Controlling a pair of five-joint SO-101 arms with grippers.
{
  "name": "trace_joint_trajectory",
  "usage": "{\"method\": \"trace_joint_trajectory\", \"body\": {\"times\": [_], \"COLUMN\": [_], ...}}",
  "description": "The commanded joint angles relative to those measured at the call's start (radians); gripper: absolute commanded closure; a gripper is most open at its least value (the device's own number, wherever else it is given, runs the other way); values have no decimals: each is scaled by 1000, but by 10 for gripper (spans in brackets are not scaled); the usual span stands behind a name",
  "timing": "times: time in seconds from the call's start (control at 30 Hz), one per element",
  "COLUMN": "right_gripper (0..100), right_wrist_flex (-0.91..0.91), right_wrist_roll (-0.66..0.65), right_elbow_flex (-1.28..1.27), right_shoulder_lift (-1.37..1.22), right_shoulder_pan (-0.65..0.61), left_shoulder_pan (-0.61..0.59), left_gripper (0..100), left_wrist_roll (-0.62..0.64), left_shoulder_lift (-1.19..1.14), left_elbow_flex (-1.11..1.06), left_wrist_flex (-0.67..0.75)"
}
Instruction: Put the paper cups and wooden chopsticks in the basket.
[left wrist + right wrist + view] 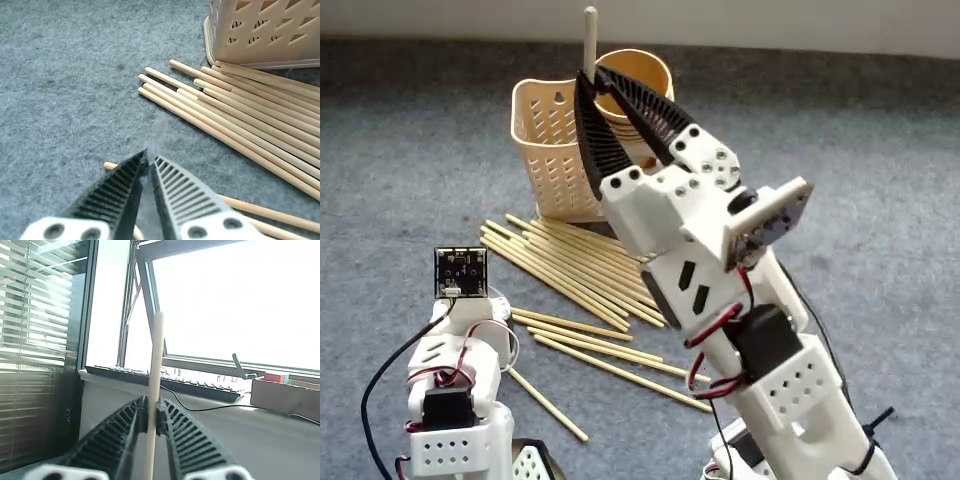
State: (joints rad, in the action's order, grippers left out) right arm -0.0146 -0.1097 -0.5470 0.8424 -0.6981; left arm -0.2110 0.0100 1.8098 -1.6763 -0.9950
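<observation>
One held chopstick (590,35) stands nearly upright in the high view. The right gripper (592,80) pinches it near its middle, with the jaws closed on it right over the basket (545,150). I judge it is held this way so that it can go down end first into the open top and not lie across the rim. What seems a paper cup (658,75) sits already inside the basket, behind the jaws. Many loose chopsticks (570,265) lie on the grey worktop (400,180) in front of the basket. Most are in a close bundle, and some lie apart, nearer to the arms. The left arm (455,400) stands low at the near edge, well apart from the basket.

The left wrist view gives what the high view hides. The left gripper (148,159) has its jaws almost together with nothing between them, low over the worktop and by the end of one stray stick. This view also shows that the loose chopsticks (240,115) reach to the foot of the basket (265,30).

The right wrist view looks along the right gripper (151,412) and makes the hold certain: the held chopstick (157,365) passes between the jaws and rises above them. Behind it are a window (235,300) and a keyboard (165,382). How the stick stands over the basket must be judged from the high view.
</observation>
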Motion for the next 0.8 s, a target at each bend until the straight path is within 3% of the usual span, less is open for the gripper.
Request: {"method": "trace_joint_trajectory", "body": {"times": [0.0, 0.77], "right_gripper": [993, 991], "right_wrist_flex": [-133, -553], "right_wrist_roll": [-11, -11], "right_elbow_flex": [5, 16], "right_shoulder_lift": [-70, -489], "right_shoulder_pan": [-1, 140], "left_shoulder_pan": [-8, -8], "left_gripper": [993, 993], "left_wrist_roll": [-9, -9], "left_shoulder_lift": [10, 10], "left_elbow_flex": [-19, -19], "left_wrist_flex": [-3, -3]}}
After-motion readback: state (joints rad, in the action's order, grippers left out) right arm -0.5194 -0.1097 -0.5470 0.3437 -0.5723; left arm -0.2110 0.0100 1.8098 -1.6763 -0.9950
